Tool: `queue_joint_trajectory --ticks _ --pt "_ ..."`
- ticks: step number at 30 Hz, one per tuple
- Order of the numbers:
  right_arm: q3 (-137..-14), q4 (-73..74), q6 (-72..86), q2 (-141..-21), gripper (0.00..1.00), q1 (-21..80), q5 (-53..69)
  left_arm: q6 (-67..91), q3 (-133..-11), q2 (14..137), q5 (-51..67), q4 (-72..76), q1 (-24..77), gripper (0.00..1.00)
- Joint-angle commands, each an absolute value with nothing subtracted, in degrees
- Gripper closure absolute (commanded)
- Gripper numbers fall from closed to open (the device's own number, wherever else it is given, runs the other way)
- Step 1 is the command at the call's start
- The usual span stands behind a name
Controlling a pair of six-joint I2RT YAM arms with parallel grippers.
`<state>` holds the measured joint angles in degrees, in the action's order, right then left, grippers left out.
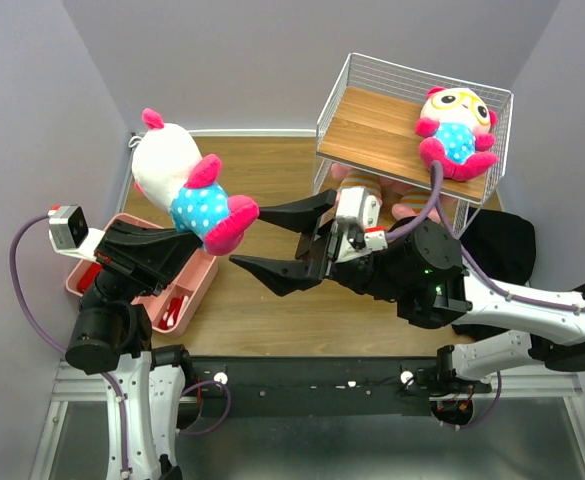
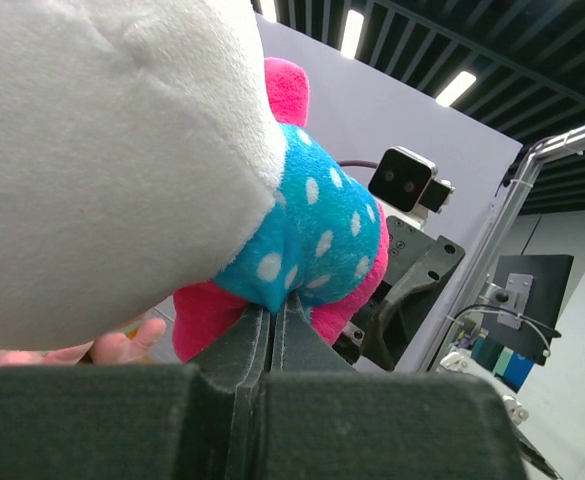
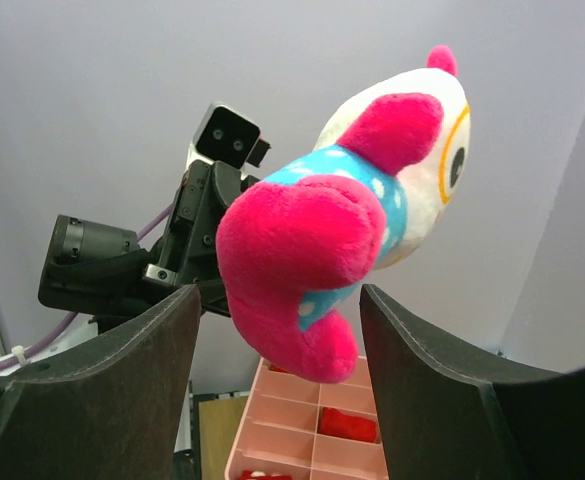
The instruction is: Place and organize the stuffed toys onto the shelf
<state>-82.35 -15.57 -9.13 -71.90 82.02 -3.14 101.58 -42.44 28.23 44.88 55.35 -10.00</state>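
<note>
Your left claw [image 2: 270, 335] pinches the blue belly of a white-faced toy [image 1: 177, 175] held aloft left of the shelf [image 1: 372, 130], while your right claw [image 1: 247, 238] gapes wide just beside its pink foot

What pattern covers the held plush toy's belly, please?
Pink-limbed plush toy's belly: blue with white dots, clearest in left wrist view.

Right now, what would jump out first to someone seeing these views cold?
A white plush toy with a blue dotted belly hangs in midair, pinched by the shut left tool. The open right tool straddles its pink foot, apparently mid-handover. A matching toy lies on the top board of the shelf.
</note>
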Motion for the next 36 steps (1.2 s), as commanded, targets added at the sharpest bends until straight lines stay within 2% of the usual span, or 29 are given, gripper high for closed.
queue_joint_trajectory --ticks 1,4,7,8,10,11,12,14,15,17,20,25,30,36 --pt "-85.43 -16.27 -10.02 -74.97 0.28 82.18 -0.26 101.78 -42.63 27.95 45.97 55.28 -9.84 1.00" --pt "-86.22 -16.61 -9.58 -76.55 0.31 82.18 1.32 101.60 -42.28 28.21 45.97 55.11 -9.84 1.00" --pt "-86.48 -18.01 -9.58 -77.60 0.63 82.18 0.44 100.03 -42.01 28.39 45.97 53.10 -9.84 1.00" --pt "-86.83 -18.28 -9.67 -77.69 0.78 82.18 0.35 99.41 -41.92 28.39 46.14 52.22 -9.84 1.00" --pt "-87.18 -18.02 -10.10 -77.61 0.92 82.09 -1.75 96.96 -41.84 28.48 46.75 48.63 -9.76 0.85" --pt "-87.54 -17.58 -10.37 -77.35 0.99 82.18 -4.02 96.16 -41.66 28.39 46.84 47.39 -9.84 0.72" --pt "-87.71 -17.23 -10.72 -77.08 0.99 82.18 -5.26 95.11 -41.49 28.48 46.93 45.98 -9.84 0.48" --pt "-88.06 -15.39 -13.26 -75.95 0.99 82.09 -10.25 91.61 -40.96 28.39 47.28 41.15 -9.84 0.31" --pt "-88.94 -14.16 -14.49 -75.50 0.99 82.18 -11.68 90.36 -40.78 28.48 47.20 39.04 -9.84 0.14" --pt "-90.52 -8.98 -18.79 -74.45 0.99 82.18 -14.92 85.55 -40.52 28.39 46.67 31.67 -9.84 0.02" --pt "-94.74 -0.11 -24.86 -73.22 0.99 82.18 -22.13 79.65 -40.87 29.26 46.14 21.30 -9.84 0.01" --pt "-107.37 25.42 -29.61 -72.33 0.99 82.09 -29.69 57.63 -47.09 36.02 44.13 -1.87 -9.76 0.01" --pt "-111.79 34.53 -35.15 -72.33 0.99 82.18 -43.11 44.23 -50.53 43.92 37.63 -12.03 -8.97 0.01" --pt "-115.94 46.66 -42.09 -74.01 0.99 82.18 -47.02 31.92 -55.89 52.80 26.12 -19.94 -0.73 0.01"
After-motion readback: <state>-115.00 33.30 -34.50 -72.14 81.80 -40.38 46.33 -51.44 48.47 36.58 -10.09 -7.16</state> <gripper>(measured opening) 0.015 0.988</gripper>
